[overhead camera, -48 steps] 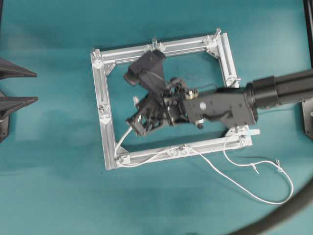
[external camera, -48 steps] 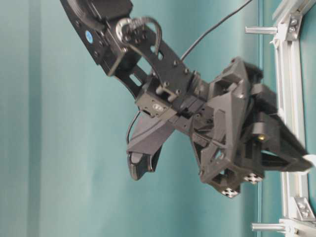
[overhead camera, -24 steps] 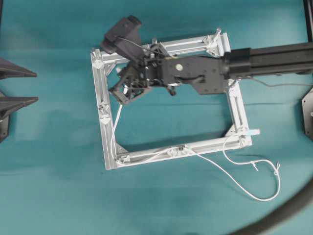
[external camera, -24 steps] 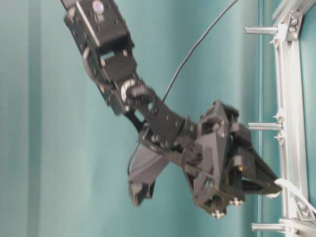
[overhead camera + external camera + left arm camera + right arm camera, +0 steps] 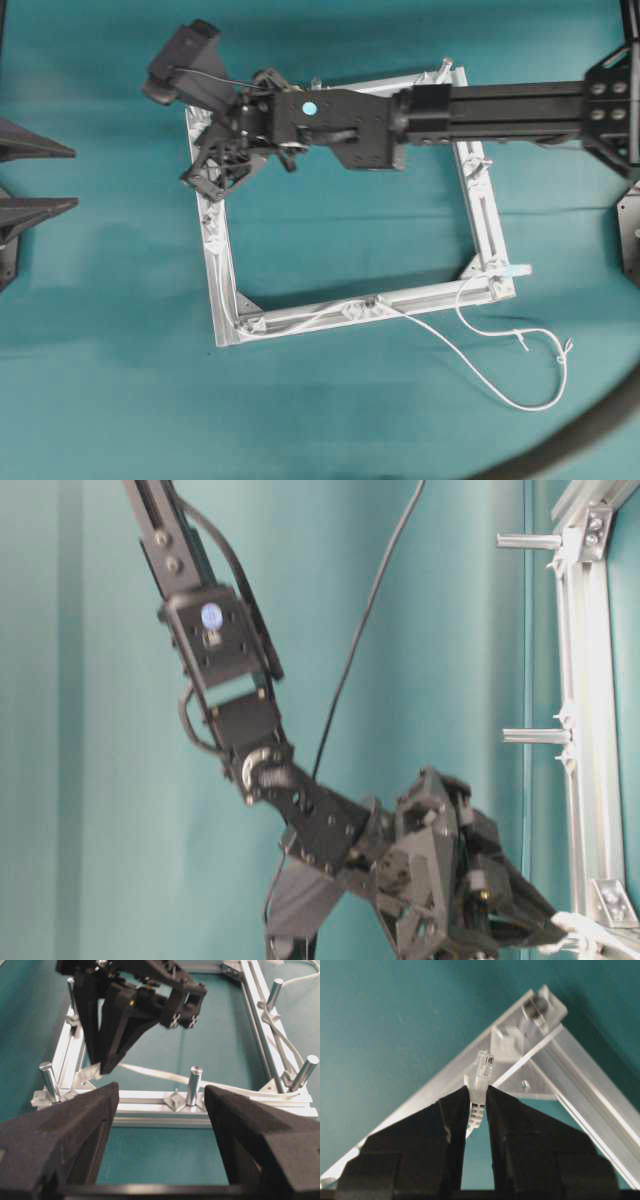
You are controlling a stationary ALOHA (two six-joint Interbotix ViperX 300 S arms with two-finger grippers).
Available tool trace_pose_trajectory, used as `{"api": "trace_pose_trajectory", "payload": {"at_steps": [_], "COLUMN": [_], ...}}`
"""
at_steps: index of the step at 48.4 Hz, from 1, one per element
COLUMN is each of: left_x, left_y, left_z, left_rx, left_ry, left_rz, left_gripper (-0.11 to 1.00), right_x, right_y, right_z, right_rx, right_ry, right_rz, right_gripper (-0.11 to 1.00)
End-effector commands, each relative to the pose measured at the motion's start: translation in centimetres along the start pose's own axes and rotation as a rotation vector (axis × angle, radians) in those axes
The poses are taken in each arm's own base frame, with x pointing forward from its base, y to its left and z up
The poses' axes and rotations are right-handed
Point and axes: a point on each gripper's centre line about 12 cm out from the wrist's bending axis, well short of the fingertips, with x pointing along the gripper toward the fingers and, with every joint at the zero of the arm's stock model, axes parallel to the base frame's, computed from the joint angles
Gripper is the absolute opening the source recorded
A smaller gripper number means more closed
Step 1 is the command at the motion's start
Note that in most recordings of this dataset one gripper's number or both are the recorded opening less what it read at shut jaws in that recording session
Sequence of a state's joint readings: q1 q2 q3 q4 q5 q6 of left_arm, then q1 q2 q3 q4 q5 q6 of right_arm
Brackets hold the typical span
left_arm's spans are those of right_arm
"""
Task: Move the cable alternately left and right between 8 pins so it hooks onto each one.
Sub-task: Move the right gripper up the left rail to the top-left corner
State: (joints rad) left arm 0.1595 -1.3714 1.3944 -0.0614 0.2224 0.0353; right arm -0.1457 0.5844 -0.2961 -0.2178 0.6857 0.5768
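Threading is continuing: right gripper (image 5: pixel 476 1102) is pinching the cable (image 5: pixel 479 1091) by its connector end over the frame (image 5: pixel 225 290)'s far-left corner; left gripper (image 5: pixel 157 1110) is idling, unclenched. Next: hooking a pin (image 5: pixel 193 1085).

A teal tabletop (image 5: pixel 100 400) fills the overhead view. On it lies a square aluminium-rail frame (image 5: pixel 222 300), slightly skewed, nearer the top edge than the bottom. A thick dark curved hose (image 5: pixel 570 445) crosses the bottom right corner, well apart from the frame.
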Motion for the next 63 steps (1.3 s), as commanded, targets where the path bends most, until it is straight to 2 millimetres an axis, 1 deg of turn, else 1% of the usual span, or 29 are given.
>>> {"api": "trace_pose_trajectory", "payload": {"at_steps": [1, 12, 17, 28, 34, 44, 63], "left_x": [0.0, 0.0, 0.0, 0.0, 0.0, 0.0, 0.0], "left_y": [0.0, 0.0, 0.0, 0.0, 0.0, 0.0, 0.0], "left_z": [0.5, 0.5, 0.5, 0.5, 0.5, 0.5, 0.5], "left_rx": [0.006, 0.006, 0.006, 0.006, 0.006, 0.006, 0.006], "left_ry": [-0.009, -0.008, -0.009, -0.009, -0.009, -0.008, -0.008], "left_rz": [-0.001, 0.001, 0.001, 0.001, 0.001, 0.001, 0.001], "left_gripper": [0.71, 0.71, 0.71, 0.71, 0.71, 0.71, 0.71], "right_x": [-1.5, -0.5, -0.3, -0.2, 0.1, 1.3, 1.2], "right_y": [1.1, 2.1, 2.1, 0.5, -0.1, -1.2, -4.4], "right_z": [2.4, 3.5, 4.3, 6.7, 7.3, 7.3, 8.7], "right_rx": [-0.016, -0.065, -0.076, -0.042, -0.028, -0.006, 0.128], "right_ry": [-0.047, -0.039, -0.052, -0.102, -0.11, -0.081, -0.095], "right_rz": [0.037, 0.072, 0.075, 0.067, 0.06, 0.036, 0.005], "right_gripper": [0.12, 0.12, 0.12, 0.12, 0.12, 0.12, 0.12]}}
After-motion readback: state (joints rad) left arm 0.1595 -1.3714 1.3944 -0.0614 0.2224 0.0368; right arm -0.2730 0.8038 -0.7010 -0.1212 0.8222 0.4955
